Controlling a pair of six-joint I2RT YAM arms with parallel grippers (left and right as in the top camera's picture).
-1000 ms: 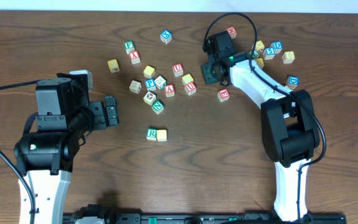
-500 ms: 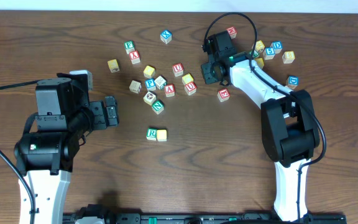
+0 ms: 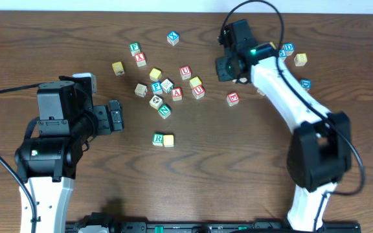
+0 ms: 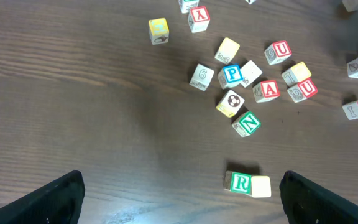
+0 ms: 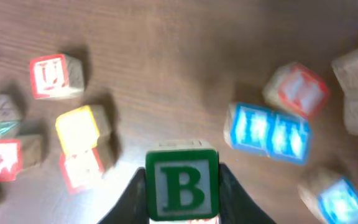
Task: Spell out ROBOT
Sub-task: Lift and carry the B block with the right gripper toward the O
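While the right gripper [image 5: 182, 202] clenches the small green-printed wooden B cube [image 5: 181, 180] — letter upright toward its wrist camera — the left gripper [image 3: 116, 115] hangs wide open; the green-printed R cube [image 3: 158, 138] touches a yellow-faced cube [image 3: 168, 140].

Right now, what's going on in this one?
The right gripper is clamped on the green B cube, just right of the middle of the table, toward the back, among loose letter cubes. The left gripper stands open on the left side, holding nothing. Nearer the front, the green R cube and a yellow-faced cube sit side by side, touching, so the word looks started. The B probably goes there next.
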